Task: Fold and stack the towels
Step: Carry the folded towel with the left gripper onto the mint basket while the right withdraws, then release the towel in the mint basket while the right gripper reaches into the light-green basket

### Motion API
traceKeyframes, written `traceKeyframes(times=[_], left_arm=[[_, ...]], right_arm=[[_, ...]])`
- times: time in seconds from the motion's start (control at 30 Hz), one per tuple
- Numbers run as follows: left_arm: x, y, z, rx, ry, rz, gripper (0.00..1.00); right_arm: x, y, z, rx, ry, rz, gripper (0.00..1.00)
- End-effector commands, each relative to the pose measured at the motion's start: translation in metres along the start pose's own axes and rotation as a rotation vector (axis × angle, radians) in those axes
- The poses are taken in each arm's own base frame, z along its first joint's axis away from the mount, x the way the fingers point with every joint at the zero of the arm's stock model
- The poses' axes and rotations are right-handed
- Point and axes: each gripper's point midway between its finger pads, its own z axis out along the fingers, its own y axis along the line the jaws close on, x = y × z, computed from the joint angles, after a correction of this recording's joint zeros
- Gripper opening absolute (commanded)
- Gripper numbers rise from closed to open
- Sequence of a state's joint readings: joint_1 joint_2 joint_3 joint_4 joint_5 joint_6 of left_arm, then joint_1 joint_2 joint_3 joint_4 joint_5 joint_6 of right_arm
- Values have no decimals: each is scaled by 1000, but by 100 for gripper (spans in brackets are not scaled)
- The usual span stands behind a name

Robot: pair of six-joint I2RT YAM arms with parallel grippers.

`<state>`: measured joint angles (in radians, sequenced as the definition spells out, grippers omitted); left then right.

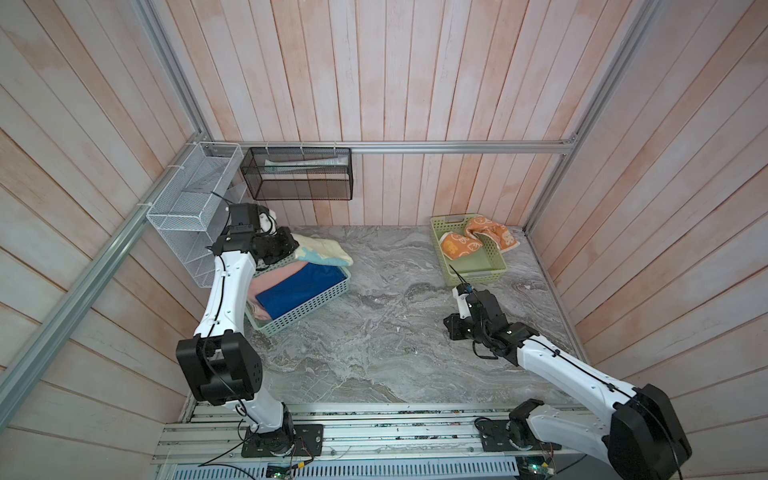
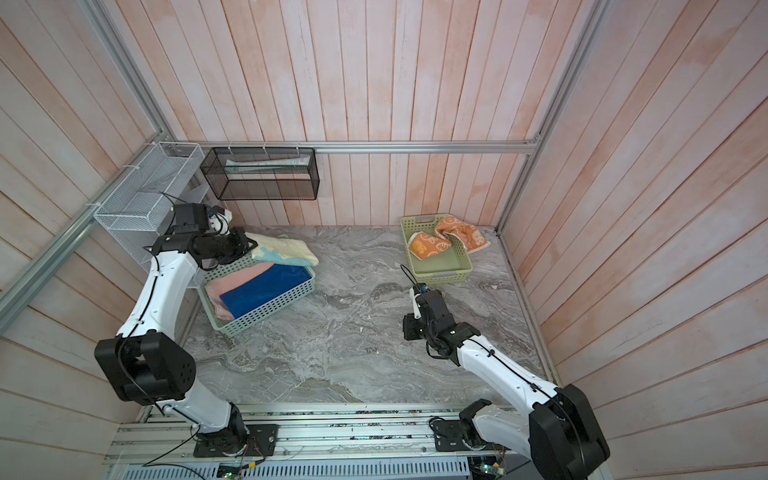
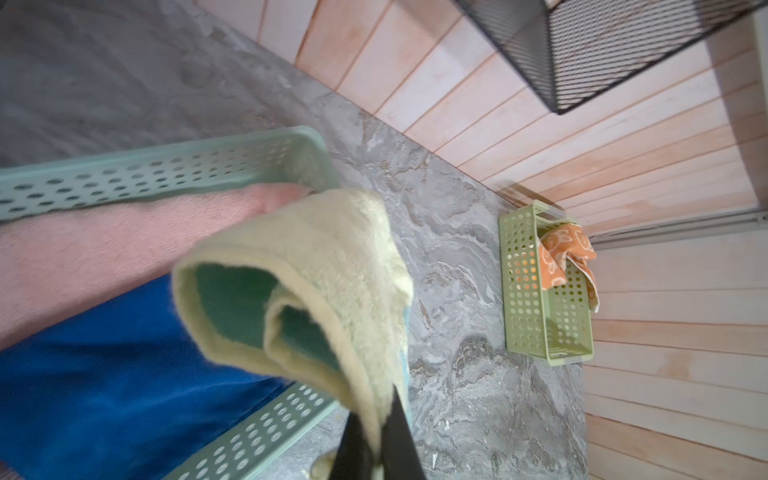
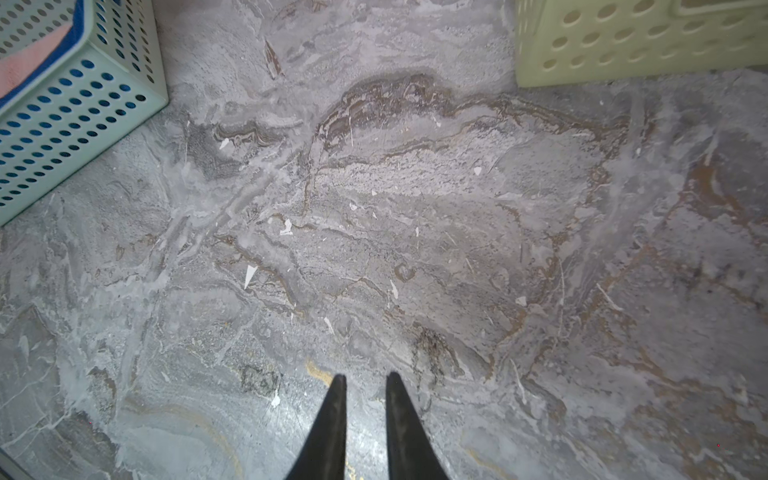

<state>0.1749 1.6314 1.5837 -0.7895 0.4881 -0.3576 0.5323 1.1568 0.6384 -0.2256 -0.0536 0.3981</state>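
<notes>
Left claw [image 3: 376, 432] clenched on yellow towel [image 3: 316, 257], held over mint basket [image 1: 307, 309] at 9 o'clock, likely to top pink towel [image 1: 270, 278], blue towel [image 1: 299, 291]; right claw [image 4: 365, 382] parted, empty, above desk [image 1: 395, 332]; orange towel [image 1: 490, 232] unfolded, 1 o'clock.

Your left arm [image 1: 237, 286] and right arm [image 1: 557, 365] wear smooth white shells between boxy black joint housings [image 1: 220, 370], above flat black base plates [image 1: 309, 438]. Thin black cables [image 1: 221, 282] run along them. Your right gripper [image 4: 366, 376] ends in slim, tapered black fingers [image 4: 332, 428].
</notes>
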Motion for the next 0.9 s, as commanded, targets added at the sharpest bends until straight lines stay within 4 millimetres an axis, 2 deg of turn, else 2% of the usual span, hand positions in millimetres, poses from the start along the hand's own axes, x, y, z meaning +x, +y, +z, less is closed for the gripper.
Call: traceKeyframes(times=[0.0, 0.23, 0.6, 0.63, 0.7, 0.73, 0.87], left_arm=[[8, 16, 4, 52, 4, 6, 0], [33, 79, 14, -27, 41, -43, 0], [52, 143, 25, -231, 59, -34, 1], [53, 147, 22, -258, 51, -33, 7], [52, 150, 14, -295, 22, -24, 30], [50, 149, 9, -308, 2, -17, 37], [35, 134, -14, -315, -82, 27, 40]], right_arm=[[-9, 9, 3, -32, 11, -19, 20], [-9, 12, 6, -42, 40, -22, 19], [-23, 12, 3, -15, 23, -31, 19], [-26, 11, 2, -4, 18, -38, 19], [-34, 8, 0, 25, -6, -44, 20], [-40, 5, -2, 43, -27, -49, 20], [-71, -4, -7, 80, -93, -62, 28]])
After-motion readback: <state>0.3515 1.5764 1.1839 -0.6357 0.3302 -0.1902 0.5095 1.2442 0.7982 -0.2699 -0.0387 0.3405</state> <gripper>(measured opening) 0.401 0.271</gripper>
